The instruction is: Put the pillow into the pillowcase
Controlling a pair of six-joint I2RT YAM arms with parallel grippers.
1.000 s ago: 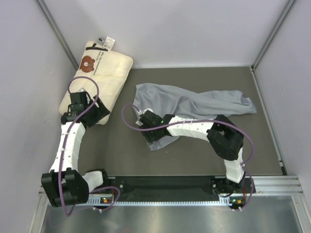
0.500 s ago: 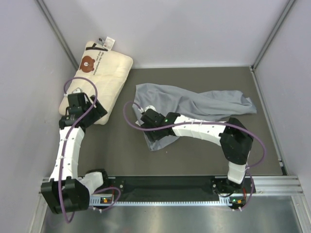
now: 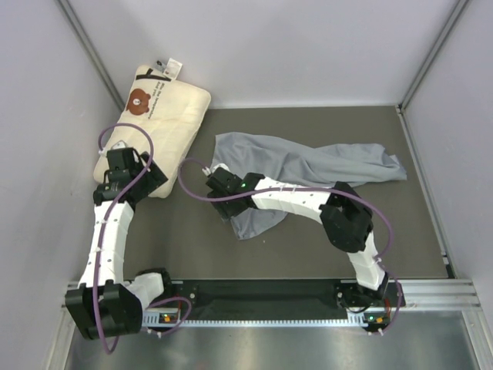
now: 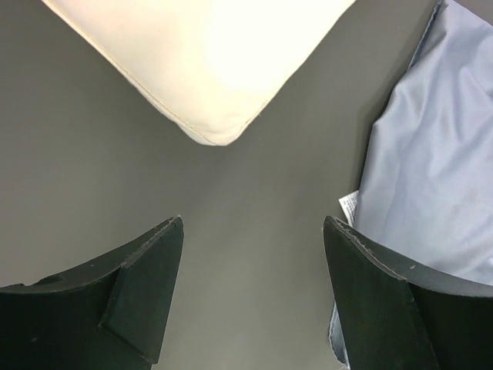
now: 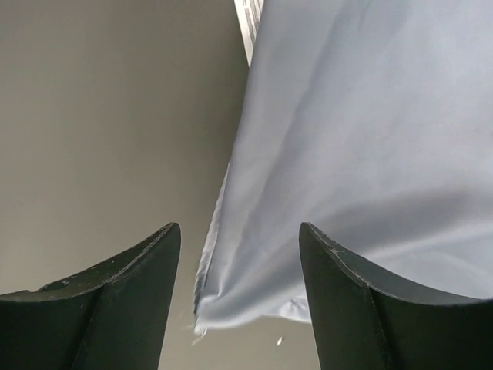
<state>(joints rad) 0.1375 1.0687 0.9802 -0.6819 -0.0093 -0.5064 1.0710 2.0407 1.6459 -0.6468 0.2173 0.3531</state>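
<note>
Pillow (image 3: 158,116) lies diagonally, long axis near-left to far-right, bear-print end farthest.

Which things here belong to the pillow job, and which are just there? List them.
For the job:
pillow
pillowcase, crumpled
left arm's fingers, open near the pillow's corner
right arm's fingers, open over the pillowcase's edge

Just there:
table
metal rail at the near edge
walls

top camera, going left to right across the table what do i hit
pillow → pillowcase; the left claw overlaps the pillow and the right claw overlaps the pillowcase's left end, so both are left out
</note>
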